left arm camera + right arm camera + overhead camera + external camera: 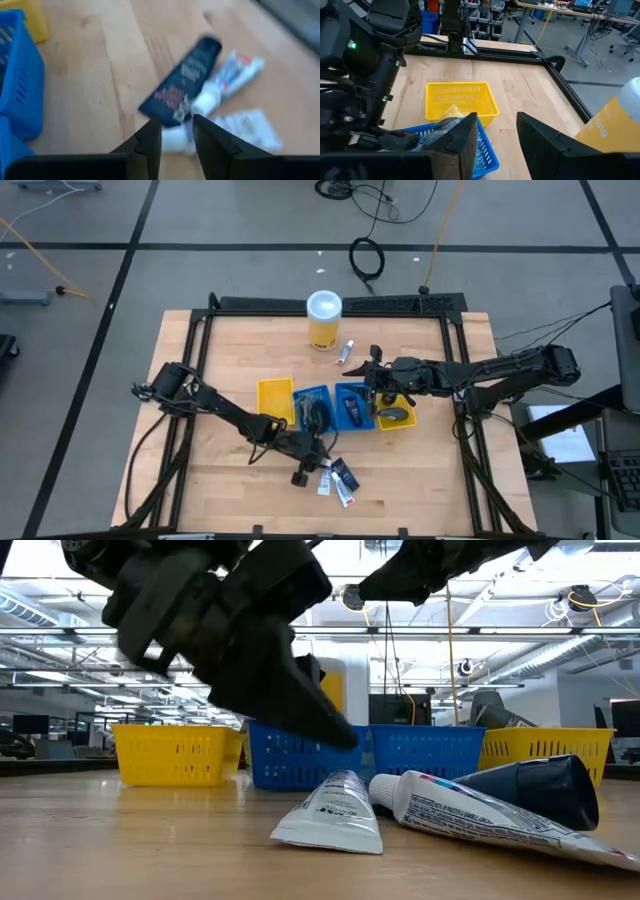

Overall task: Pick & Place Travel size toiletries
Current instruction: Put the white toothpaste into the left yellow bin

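Observation:
Three travel size toiletries lie together near the table's front: a dark tube (182, 82), a white tube with red and blue marks (231, 75) and a plain white tube (245, 129). In the low view the plain white tube (333, 810) shows its crimped end. My left gripper (176, 142) slants down over them and is part open above the plain white tube. Farther back, my right gripper (495, 140) hangs open above the blue trays (350, 405) with nothing between its fingers. Dark pieces lie in the trays. My left gripper has the plain white tube's cap end (172, 141) below its two fingers, slanting down from the table's left side. The tube's body runs off to one side of the fingers, and its crimped end (325, 832) rests on the table.
Four small trays stand in a row mid-table: yellow (275, 395), blue (310, 402), blue, yellow (398, 418). A tall yellow canister with a white lid (324, 320) stands at the back, a small white tube (345, 352) beside it. Bare wood lies left and right of the tubes.

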Tool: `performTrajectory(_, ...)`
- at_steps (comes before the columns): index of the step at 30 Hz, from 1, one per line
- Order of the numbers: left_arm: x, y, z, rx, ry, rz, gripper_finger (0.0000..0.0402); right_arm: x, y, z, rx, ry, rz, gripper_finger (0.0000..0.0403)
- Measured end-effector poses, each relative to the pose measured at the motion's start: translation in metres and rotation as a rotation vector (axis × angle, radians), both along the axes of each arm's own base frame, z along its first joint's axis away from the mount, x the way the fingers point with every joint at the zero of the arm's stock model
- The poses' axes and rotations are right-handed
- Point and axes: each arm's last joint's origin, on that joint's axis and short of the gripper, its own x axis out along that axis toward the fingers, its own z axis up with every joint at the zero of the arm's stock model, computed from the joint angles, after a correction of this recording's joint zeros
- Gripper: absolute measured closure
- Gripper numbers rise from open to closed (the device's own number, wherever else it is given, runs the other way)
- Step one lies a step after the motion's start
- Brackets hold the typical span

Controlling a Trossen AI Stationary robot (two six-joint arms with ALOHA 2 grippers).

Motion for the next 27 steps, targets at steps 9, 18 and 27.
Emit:
performTrajectory(9,0.010,-0.010,0.017,-0.266,0.276,0.263,0.0269,0.000,0.000,0.000,0.000,0.000,0.000,0.0273)
performTrajectory(18,0.026,-0.020,0.057,-0.294,0.330,0.372,0.0241,-0.002,0.002,-0.001,0.002,0.023,0.004,0.0273)
performTrajectory(27,0.029,-0.025,0.066,-0.626,0.402,0.659,0.0243,-0.025,0.000,-0.006,0.075,0.198,-0.031,0.0273)
